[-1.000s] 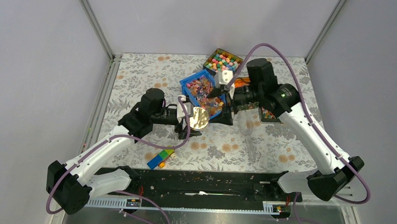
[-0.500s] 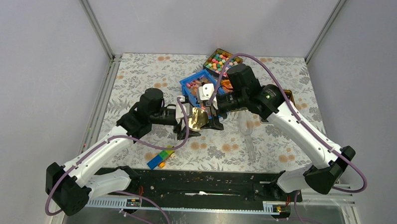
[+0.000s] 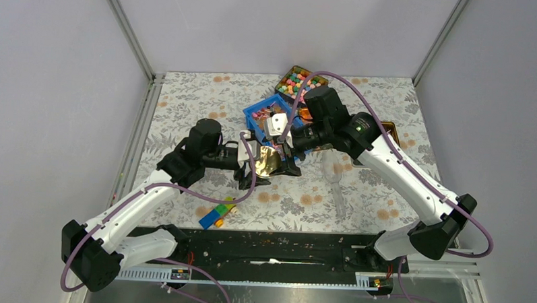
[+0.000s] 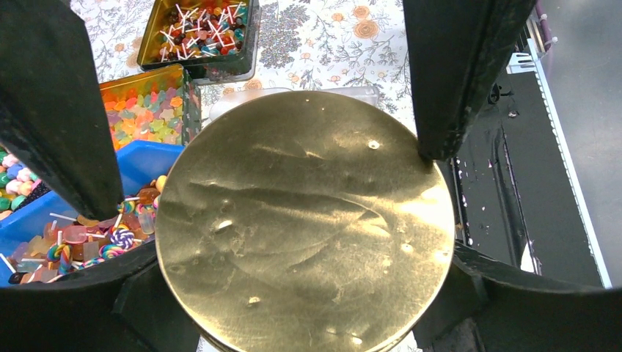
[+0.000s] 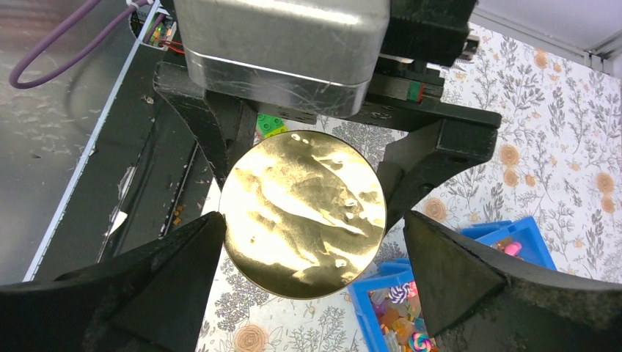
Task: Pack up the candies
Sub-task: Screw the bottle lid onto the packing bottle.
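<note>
The floral-cloth desk (image 3: 187, 98) carries a blue bin (image 3: 252, 116) of twist-wrapped candies (image 4: 103, 238), just behind a shiny gold disc (image 4: 304, 242), perhaps a tin lid. The left gripper (image 4: 271, 180), reaching in high above the desk, clamps the disc's rim. The right gripper (image 5: 314, 220) faces it, jaws wide apart either side of the disc.

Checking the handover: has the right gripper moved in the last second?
Yes. The right gripper moved slightly left, closer to the round gold tin in the left gripper.
</note>
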